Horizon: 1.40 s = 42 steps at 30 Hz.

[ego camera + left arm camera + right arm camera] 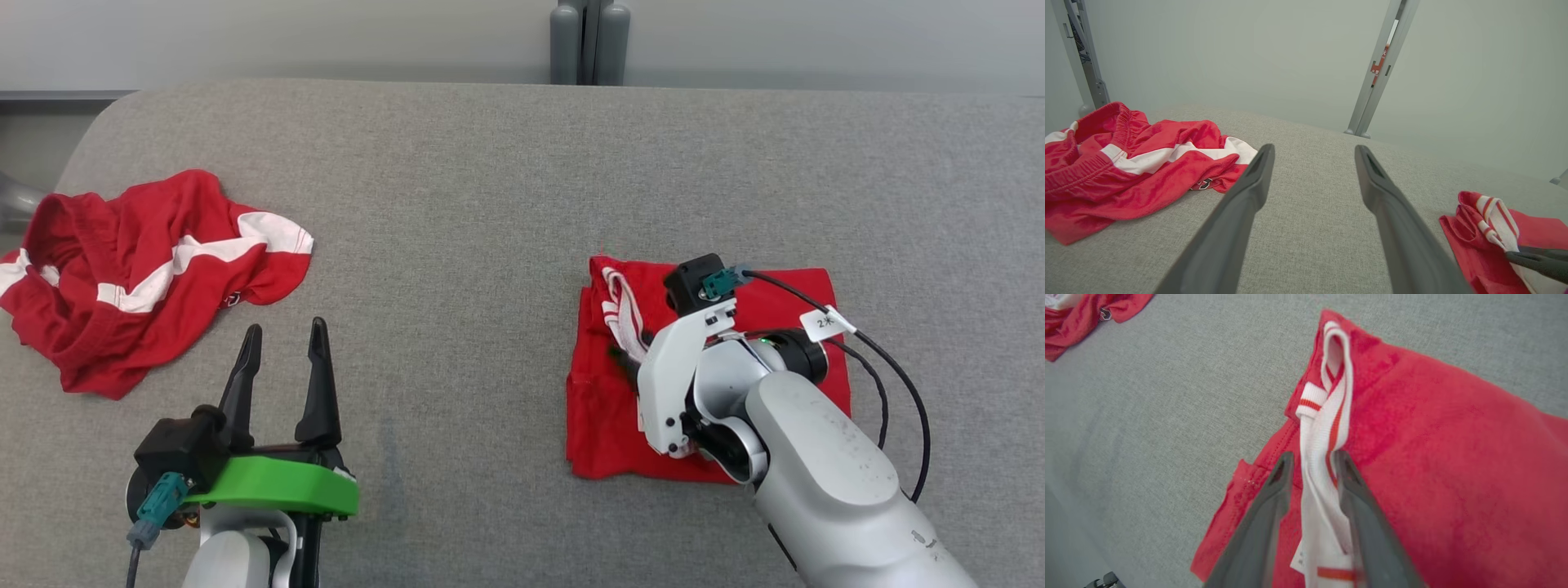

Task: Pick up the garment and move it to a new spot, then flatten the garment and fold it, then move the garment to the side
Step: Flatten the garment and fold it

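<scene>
Two long dark fingers of the right gripper (1313, 455) straddle the white, red-striped ribbed trim (1345, 388) of the folded red fabric garment (1453, 477) lying right under them, part-spread, though I cannot tell if they still nip it, so lifting away could snag it and undo the fold.

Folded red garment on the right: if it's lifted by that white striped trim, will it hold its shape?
Probably not: the folded red garment looks soft, so layers would likely sag open. Its white striped trim loops loosely, probably floppy too.
</scene>
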Tool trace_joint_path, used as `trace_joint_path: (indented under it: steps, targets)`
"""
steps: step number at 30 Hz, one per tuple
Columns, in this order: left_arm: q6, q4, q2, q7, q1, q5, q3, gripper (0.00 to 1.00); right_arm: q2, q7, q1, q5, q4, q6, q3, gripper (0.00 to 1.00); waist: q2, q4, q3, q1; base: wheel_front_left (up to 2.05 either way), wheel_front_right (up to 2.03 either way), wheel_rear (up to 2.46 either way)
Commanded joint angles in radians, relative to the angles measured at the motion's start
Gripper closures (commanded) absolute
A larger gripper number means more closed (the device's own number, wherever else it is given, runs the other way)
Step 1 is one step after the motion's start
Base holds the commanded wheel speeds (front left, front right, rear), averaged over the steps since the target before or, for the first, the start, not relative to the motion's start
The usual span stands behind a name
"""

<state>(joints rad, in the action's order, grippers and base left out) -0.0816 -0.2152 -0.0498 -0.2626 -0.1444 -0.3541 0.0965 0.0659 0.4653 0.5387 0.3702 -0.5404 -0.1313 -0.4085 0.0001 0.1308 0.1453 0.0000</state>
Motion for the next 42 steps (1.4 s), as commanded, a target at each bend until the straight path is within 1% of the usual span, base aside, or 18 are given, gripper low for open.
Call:
trace_joint_path:
  steps: [1,7,9,11,16,23,27,33,35,40,41,42]
  targets:
    - [0.005,-0.002,-0.002,-0.003,-0.013,-0.001,-0.003,0.00,-0.005,-0.015,0.007,0.020,-0.001,0.001,-0.002,0.00,-0.0001,-0.002,-0.001,0.0000,0.00,0.00,0.00]
    - [0.005,-0.003,-0.002,-0.003,-0.002,0.006,-0.015,0.00,-0.013,-0.067,0.002,0.203,0.078,0.001,-0.005,0.00,-0.0001,-0.022,-0.014,0.0000,0.00,0.00,0.00]
    - [0.004,-0.001,-0.002,-0.003,0.003,0.010,-0.020,0.00,-0.013,-0.097,0.007,0.234,0.116,0.001,0.007,0.00,-0.0001,-0.034,-0.020,0.0000,0.00,0.00,0.00]
    - [0.002,-0.002,-0.002,-0.003,0.009,0.013,-0.024,0.00,-0.012,-0.144,0.011,0.241,0.153,0.001,0.037,0.00,-0.0001,-0.047,-0.029,0.0000,0.00,0.00,0.00]
    - [-0.003,-0.007,-0.002,-0.003,0.021,0.021,-0.026,0.00,0.036,-0.250,-0.022,0.184,0.219,0.001,0.135,0.00,-0.0001,-0.069,-0.052,0.0000,0.00,0.00,0.00]
    - [-0.002,-0.009,-0.002,-0.003,0.045,0.023,-0.032,0.00,0.137,-0.381,-0.136,0.009,0.286,0.001,0.283,0.00,-0.0001,-0.103,-0.088,0.0000,0.00,0.00,0.00]
    - [0.004,-0.003,-0.002,-0.003,0.060,0.027,-0.039,0.00,0.155,-0.448,-0.216,-0.073,0.296,0.001,0.340,0.00,-0.0001,-0.129,-0.103,0.0000,0.00,0.00,0.00]
    - [0.003,0.005,-0.002,-0.003,0.082,0.029,-0.059,0.00,0.151,-0.527,-0.314,-0.132,0.274,0.001,0.361,0.00,-0.0001,-0.165,-0.125,0.0000,0.00,0.00,0.00]
    - [0.003,0.010,-0.002,-0.003,0.088,0.031,-0.067,0.00,0.148,-0.546,-0.330,-0.154,0.265,0.001,0.340,0.00,-0.0001,-0.178,-0.131,0.0000,0.00,0.00,0.00]
    - [-0.003,0.016,-0.002,-0.003,0.086,0.031,-0.073,0.00,0.113,-0.579,-0.358,-0.183,0.233,0.001,0.279,0.00,-0.0001,-0.185,-0.121,0.0000,0.00,0.00,0.00]
    - [-0.004,0.017,-0.002,-0.003,0.079,0.031,-0.071,0.00,0.102,-0.585,-0.358,-0.194,0.221,0.001,0.262,0.53,-0.0001,-0.183,-0.115,0.0000,0.00,0.00,0.00]
    - [-0.005,0.019,-0.002,-0.003,0.074,0.030,-0.068,0.00,0.090,-0.587,-0.357,-0.202,0.208,0.001,0.251,0.82,-0.0001,-0.180,-0.110,0.0000,0.00,0.00,0.00]
